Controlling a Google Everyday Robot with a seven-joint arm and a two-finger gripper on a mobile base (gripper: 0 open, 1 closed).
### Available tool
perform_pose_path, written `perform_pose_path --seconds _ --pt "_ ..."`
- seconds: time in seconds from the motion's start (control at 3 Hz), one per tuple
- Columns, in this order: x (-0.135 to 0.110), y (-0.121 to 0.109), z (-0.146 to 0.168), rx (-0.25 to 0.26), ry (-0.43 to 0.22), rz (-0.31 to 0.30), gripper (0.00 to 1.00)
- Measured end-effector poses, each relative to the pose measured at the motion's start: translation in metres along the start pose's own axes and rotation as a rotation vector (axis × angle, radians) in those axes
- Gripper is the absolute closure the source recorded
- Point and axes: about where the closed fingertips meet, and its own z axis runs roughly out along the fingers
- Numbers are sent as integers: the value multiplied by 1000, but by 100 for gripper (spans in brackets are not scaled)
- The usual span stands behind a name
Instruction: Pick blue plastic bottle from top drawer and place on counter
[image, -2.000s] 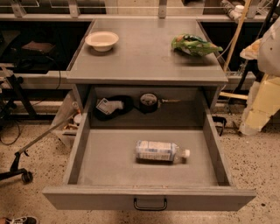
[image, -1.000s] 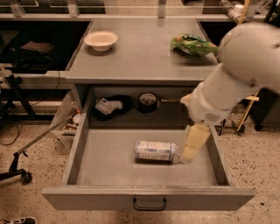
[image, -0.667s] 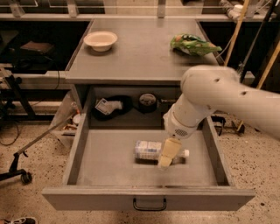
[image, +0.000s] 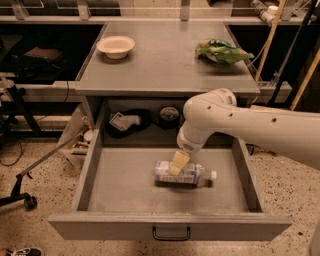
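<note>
Speckled terrazzo floor (image: 291, 192), dark side shelving (image: 30, 67), wheeled stand (image: 29, 201) left, gripper (image: 179, 163) over top drawer (image: 170, 226).

SITE: you are looking at a lab or workshop bay | CUES: speckled floor (image: 295, 200), dark metal racks (image: 30, 55), loose cable (image: 10, 145), wheeled stand (image: 30, 201), plain grey counter (image: 165, 65) | GRIPPER: the gripper (image: 179, 162) hangs low inside the open top drawer (image: 125, 227)

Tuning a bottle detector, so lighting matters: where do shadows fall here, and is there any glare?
Camera view: the counter is evenly lit with no glare; the recess beneath it is dark; the blue plastic bottle casts a thin shadow on the top drawer floor, with the gripper over its middle.
</note>
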Motion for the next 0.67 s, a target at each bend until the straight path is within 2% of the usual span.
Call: perform_pose_path --seconds 0.33,0.67 --pt "3 -3 1 11 12 73 0" --pt "20 19 19 -48 22 35 0"
